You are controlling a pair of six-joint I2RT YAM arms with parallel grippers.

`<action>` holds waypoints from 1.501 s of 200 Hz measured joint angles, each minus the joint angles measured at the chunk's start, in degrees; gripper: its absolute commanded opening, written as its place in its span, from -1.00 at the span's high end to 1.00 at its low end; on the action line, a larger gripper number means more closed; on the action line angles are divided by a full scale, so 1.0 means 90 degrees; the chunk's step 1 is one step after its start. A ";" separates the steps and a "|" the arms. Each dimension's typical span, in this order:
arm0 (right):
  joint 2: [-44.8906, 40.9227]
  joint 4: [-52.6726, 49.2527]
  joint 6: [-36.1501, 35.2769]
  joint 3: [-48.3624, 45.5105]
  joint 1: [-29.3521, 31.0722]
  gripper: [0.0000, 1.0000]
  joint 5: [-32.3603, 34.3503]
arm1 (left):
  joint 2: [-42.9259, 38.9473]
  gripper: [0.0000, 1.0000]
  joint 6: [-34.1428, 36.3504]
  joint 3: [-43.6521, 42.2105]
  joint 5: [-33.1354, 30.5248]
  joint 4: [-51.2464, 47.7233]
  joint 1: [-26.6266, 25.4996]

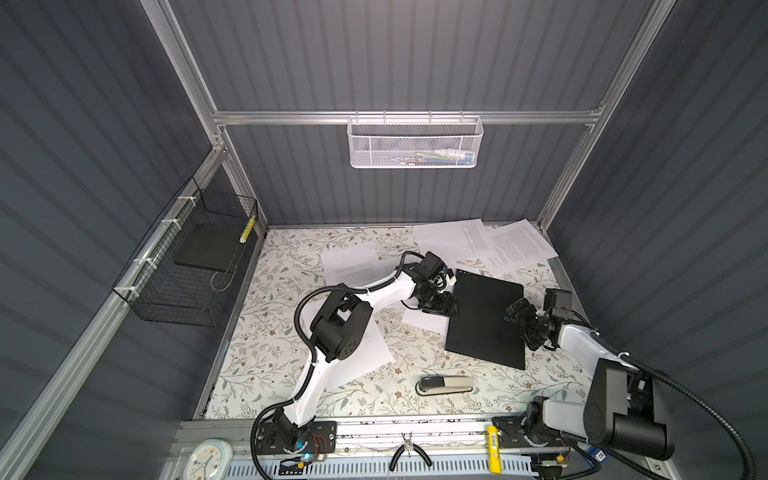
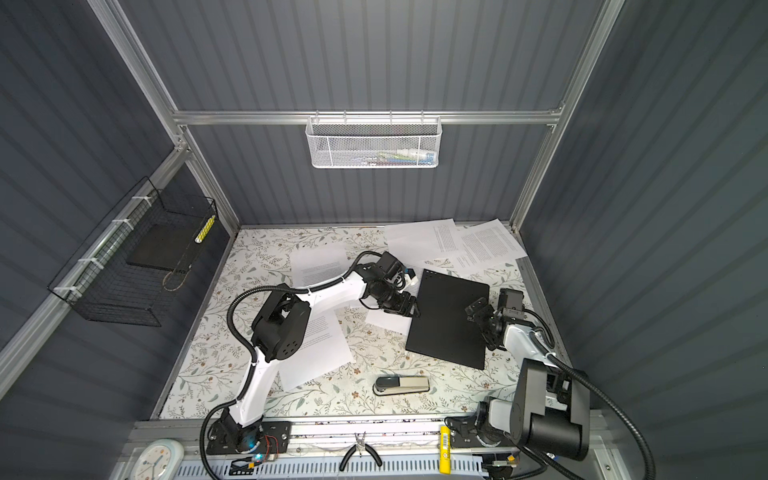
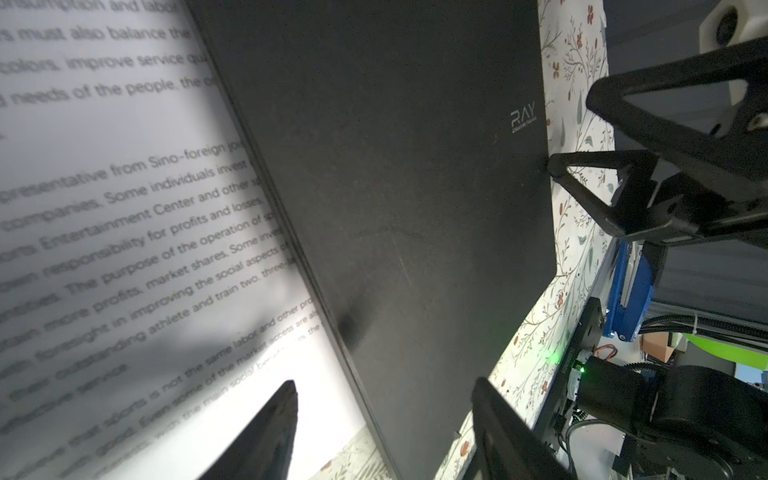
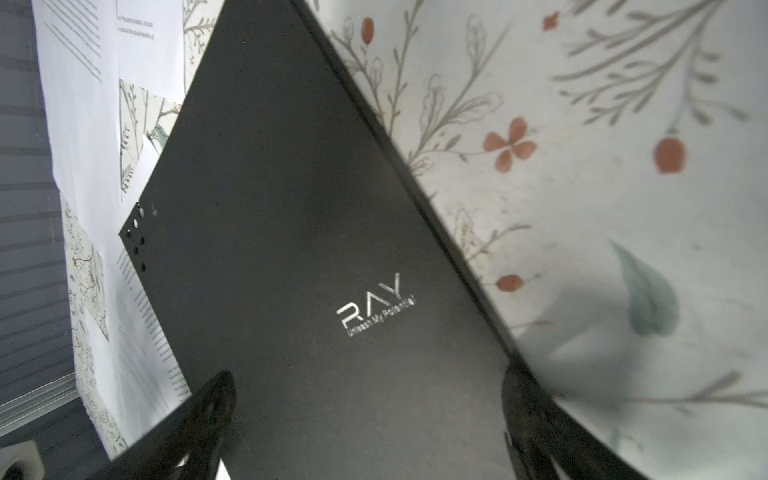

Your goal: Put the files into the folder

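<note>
Floral tabletop point(image 1: 257, 316) carries the files point(image 1: 353, 270): 1 sheet is largely hidden beneath the left arm, and another is tucked partly under the folder point(image 1: 486, 320), which lies flat right of centre. At its left edge the left gripper point(image 1: 453, 308) hovers, jaws apart, clasping nothing. At its right edge the right gripper point(image 1: 519, 326) stands wide, covering part of the RAY lettering. Further sheets overlap at the back right.
</note>
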 measured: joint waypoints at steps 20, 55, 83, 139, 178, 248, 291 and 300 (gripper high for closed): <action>0.0100 0.0039 0.0019 0.0080 0.0000 -0.98 -0.0015 | 0.0153 -0.32 -0.0015 0.0192 0.0000 -0.0044 0.0000; -0.0112 -0.0325 0.0015 0.0087 -0.0039 -0.98 0.0352 | 0.0284 -0.32 -0.0017 0.0342 0.0015 -0.0066 0.0000; -0.0044 -0.0644 -0.0015 0.0182 -0.0085 -0.98 0.0561 | 0.0333 -0.32 -0.0017 0.0369 0.0029 -0.0097 0.0000; 0.0367 -0.0403 -0.0080 0.0359 0.0032 -0.98 0.0109 | 0.0457 -0.25 -0.0061 0.0495 0.0134 -0.0087 0.0000; 0.0291 -0.0364 -0.0087 0.0357 0.0126 -0.98 -0.0177 | 0.0639 -0.18 -0.0080 0.0624 0.0160 -0.0214 0.0051; 0.0223 -0.0002 -0.0097 0.0576 0.1022 -0.98 -0.1100 | 0.0656 -0.24 -0.0078 0.0741 0.0143 -0.0384 0.0092; 0.0231 -0.0233 -0.0243 0.0780 0.0964 -0.98 -0.0860 | 0.0024 -0.91 0.0403 0.0328 -0.0403 -0.0483 0.0245; 0.0231 -0.0301 -0.0238 0.0777 0.0843 -0.98 -0.0806 | -0.0313 -0.99 0.0539 0.0131 -0.0554 -0.0447 0.0272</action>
